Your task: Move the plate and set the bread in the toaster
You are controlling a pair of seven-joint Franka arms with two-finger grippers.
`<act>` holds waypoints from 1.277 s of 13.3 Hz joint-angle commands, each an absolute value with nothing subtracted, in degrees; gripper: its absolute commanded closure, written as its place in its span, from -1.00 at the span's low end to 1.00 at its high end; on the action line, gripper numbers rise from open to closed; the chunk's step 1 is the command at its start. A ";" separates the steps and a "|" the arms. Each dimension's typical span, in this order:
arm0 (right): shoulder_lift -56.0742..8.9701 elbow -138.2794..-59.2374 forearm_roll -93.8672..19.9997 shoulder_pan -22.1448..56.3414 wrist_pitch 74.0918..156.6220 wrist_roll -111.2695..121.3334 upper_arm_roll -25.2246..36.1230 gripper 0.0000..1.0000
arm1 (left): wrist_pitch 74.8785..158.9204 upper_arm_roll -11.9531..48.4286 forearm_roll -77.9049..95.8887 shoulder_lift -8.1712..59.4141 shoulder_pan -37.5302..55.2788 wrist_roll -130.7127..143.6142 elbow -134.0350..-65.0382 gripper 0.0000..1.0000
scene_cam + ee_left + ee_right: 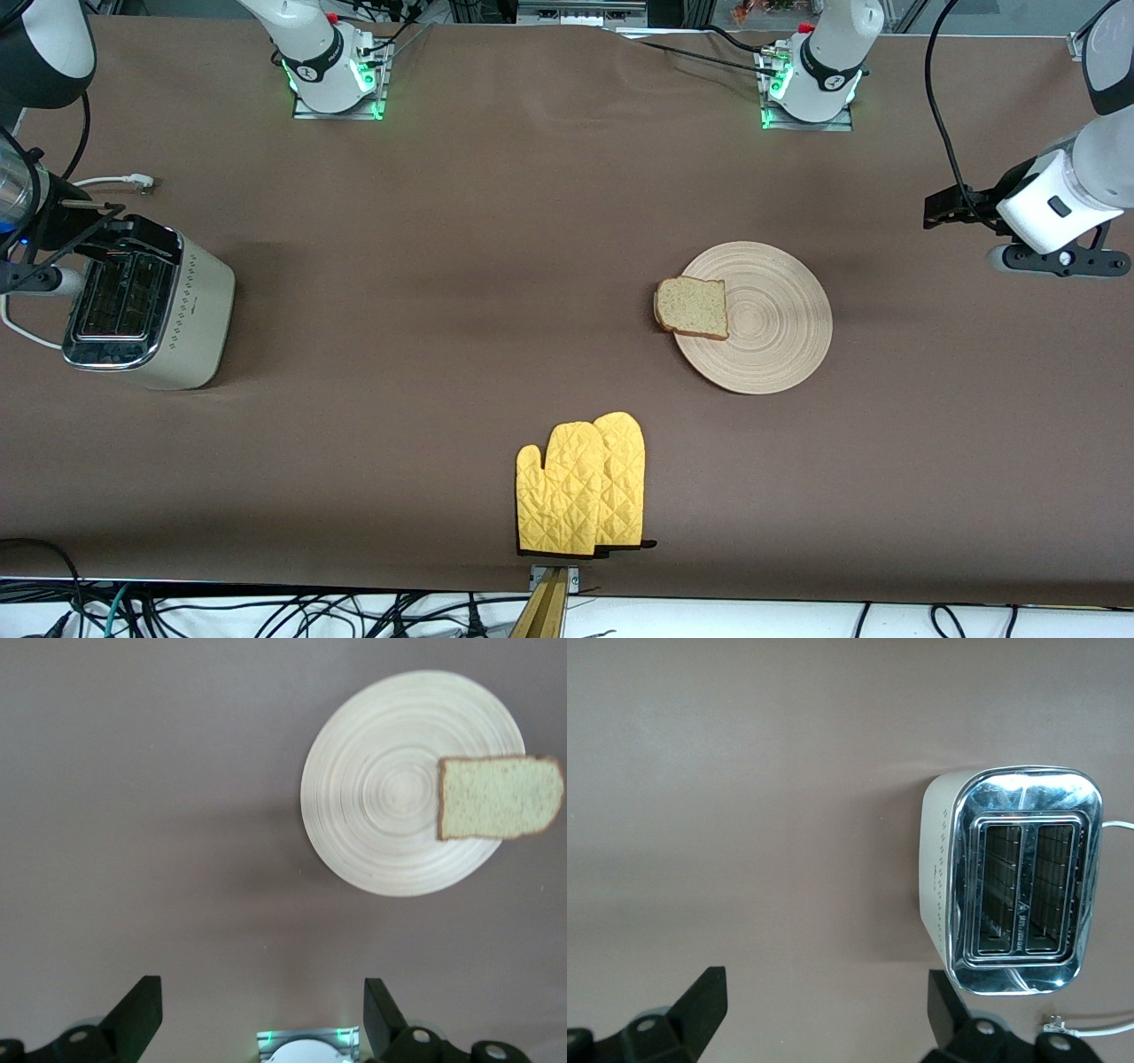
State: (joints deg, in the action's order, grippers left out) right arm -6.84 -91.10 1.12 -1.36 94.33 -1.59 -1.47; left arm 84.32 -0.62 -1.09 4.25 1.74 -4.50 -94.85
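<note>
1. Risk, bread overhang: the squarish slice of light-brown wholegrain bread (692, 307) lies flat on the round light-beige wooden plate (771, 328), but its crust sticks out past the plate's rim on the side toward the right arm's end of the table. If the plate is dragged or tipped in the move, the slice will likely slide off onto the brown table cover (461, 266).
2. Risk, flat slice: nothing props the bread up, so pinching it from above will probably be awkward; fingers may scrape the plate or crumble the soft crumb.
3. Risk, long carry: the cream-white two-slot toaster with chrome top (146, 306) stands well apart from the plate, at the right arm's end of the table. A loose grip over that stretch could drop the slice.
4. Risk, slot entry: the slots are narrow, seen clearly in the right wrist view (1021, 901); a tilted slice would likely catch on the chrome rim.
5. Left gripper (263, 1014): jaws wide, holding nothing, hanging over bare cover near the plate at the left arm's end.
6. Right gripper (827, 1012): jaws wide, empty, up over the toaster's end of the table.
7. Pair of yellow quilted oven mitts (582, 486): nearer the front camera than the plate, clear of both.
8. Bread looks: even speckled crumb, darker crust, one rounded edge, whole and untorn. Plate shows concentric ring grain, much wider than the slice.
</note>
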 commanded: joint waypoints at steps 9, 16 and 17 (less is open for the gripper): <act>-7.21 -89.82 1.32 -1.49 93.69 -1.67 -1.76 -1.00 | 84.72 -0.88 21.78 12.03 -14.32 -8.17 -94.04 -1.00; -7.29 -89.82 1.32 -1.41 93.78 -1.67 -1.84 -1.00 | 88.50 -0.79 31.37 21.52 -23.01 -28.34 -96.23 -1.00; -7.29 -89.82 1.14 -1.41 93.61 -1.93 -1.85 -1.00 | 88.51 -0.79 34.42 23.80 -25.20 -35.87 -96.68 -1.00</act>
